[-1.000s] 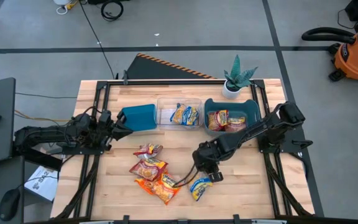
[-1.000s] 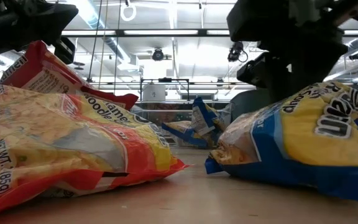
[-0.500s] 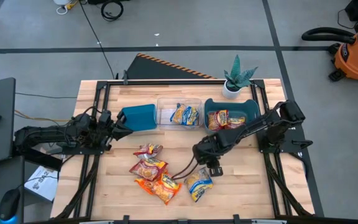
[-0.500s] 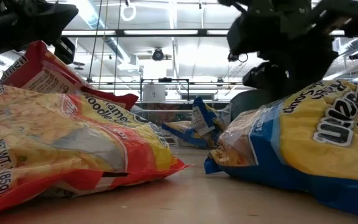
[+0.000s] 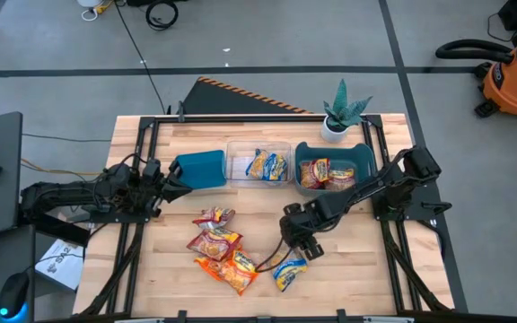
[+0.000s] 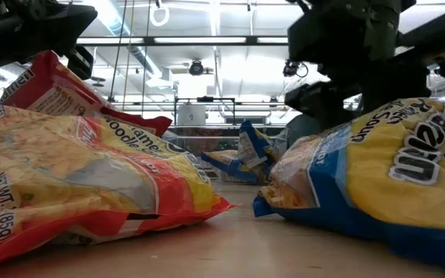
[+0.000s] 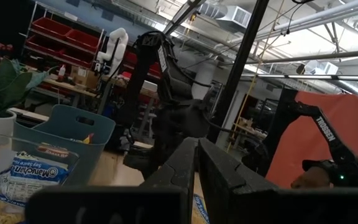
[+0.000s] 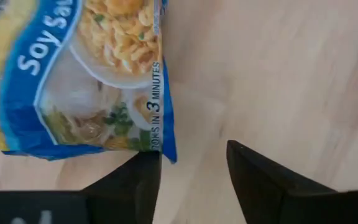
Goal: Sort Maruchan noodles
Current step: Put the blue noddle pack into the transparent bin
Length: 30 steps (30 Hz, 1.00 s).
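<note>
Wooden bench (image 5: 348,269) seen from above, with both arms and the noodle packets. The right pincer (image 5: 300,246) hangs low over the bench's middle, just beside a blue-and-yellow packet (image 5: 289,272) that lies flat on the wood. In the right wrist view the two dark fingers (image 8: 257,177) stand spread, with bare wood between them; one finger's tip sits at the corner of this packet (image 8: 79,74), whose crinkled wrapper bears a blue border, a yellow field, a printed bowl of noodles and the words "3 minutes".

A loose cluster of orange-red packets (image 5: 223,251) lies nearby, toward the bench's left, some overlapping; in the low view the nearest one (image 6: 76,177) appears glossy and creased, with yellow noodle artwork.

Along the far side stand three bins: a teal bin (image 5: 199,169) tipped on its side, a clear bin (image 5: 238,149) holding a blue-and-yellow packet (image 5: 267,165), and a second teal bin (image 5: 305,151) holding red-pink-and-yellow packets (image 5: 323,172).

The left pincer (image 5: 170,184) waits at the left edge by the tipped bin, its fingers (image 7: 222,171) pressed together.
</note>
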Tool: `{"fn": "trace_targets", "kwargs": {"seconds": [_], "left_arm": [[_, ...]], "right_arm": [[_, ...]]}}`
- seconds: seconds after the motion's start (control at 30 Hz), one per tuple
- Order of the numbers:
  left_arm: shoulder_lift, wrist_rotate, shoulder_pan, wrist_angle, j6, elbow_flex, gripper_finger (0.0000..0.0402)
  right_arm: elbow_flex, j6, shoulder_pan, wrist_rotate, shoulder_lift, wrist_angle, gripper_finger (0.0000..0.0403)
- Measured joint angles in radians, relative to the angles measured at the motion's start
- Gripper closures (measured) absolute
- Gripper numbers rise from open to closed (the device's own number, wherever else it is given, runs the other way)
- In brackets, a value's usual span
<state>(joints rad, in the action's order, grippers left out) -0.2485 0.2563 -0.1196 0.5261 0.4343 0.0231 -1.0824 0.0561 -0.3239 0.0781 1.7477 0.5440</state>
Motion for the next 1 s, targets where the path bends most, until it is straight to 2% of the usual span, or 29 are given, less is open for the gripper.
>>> {"fn": "trace_targets", "kwargs": {"seconds": [0.17,0.43,0.57,0.8,1.0], "left_arm": [[0.0,0.0,0.0,0.0,0.0,0.0,0.0374],[0.0,0.0,0.0,0.0,0.0,0.0,0.0374],[0.0,0.0,0.0,0.0,0.0,0.0,0.0374],[0.0,0.0,0.0,0.0,0.0,0.0,0.0374],[0.0,0.0,0.0,0.0,0.0,0.0,0.0374]], "right_arm": [[0.0,0.025,-0.008,0.021,0.0,-0.025,0.0267],[0.0,0.026,-0.008,0.082,0.0,-0.027,0.0392],[0.0,-0.041,-0.007,0.077,-0.007,-0.025,0.0391],[0.0,-0.143,0.03,0.071,-0.096,-0.026,0.0397],[0.0,-0.156,0.056,-0.013,-0.164,-0.042,0.0399]]}}
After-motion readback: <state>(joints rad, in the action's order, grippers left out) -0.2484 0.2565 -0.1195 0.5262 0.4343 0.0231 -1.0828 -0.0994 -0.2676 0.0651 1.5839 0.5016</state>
